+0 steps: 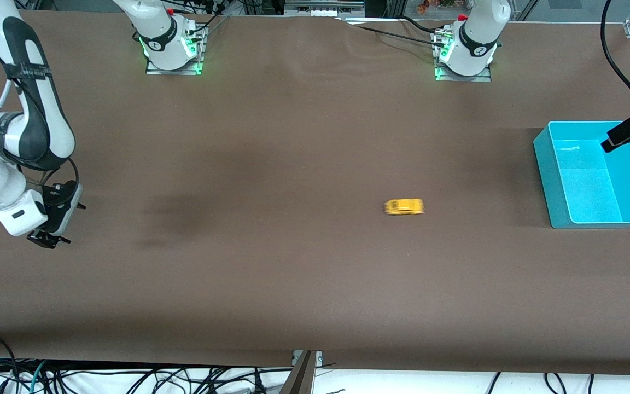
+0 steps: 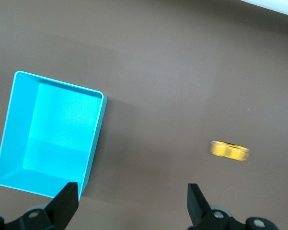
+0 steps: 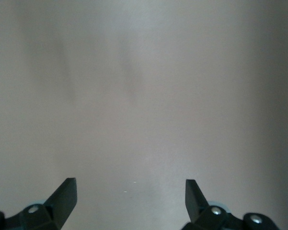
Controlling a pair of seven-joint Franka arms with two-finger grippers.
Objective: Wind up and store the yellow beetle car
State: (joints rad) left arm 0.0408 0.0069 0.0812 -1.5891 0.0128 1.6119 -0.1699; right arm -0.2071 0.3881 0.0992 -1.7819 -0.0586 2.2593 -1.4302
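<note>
The yellow beetle car stands on the brown table between the middle and the teal bin, and its outline is smeared. It also shows in the left wrist view. My left gripper hangs high over the teal bin's edge, open and empty, with the bin's rim and the car both below it and apart from it. My right gripper is moving well above the table at the right arm's end, open and empty, over bare cloth.
The teal bin holds nothing and stands at the left arm's end of the table. Both arm bases stand along the table edge farthest from the front camera. Cables hang below the table's near edge.
</note>
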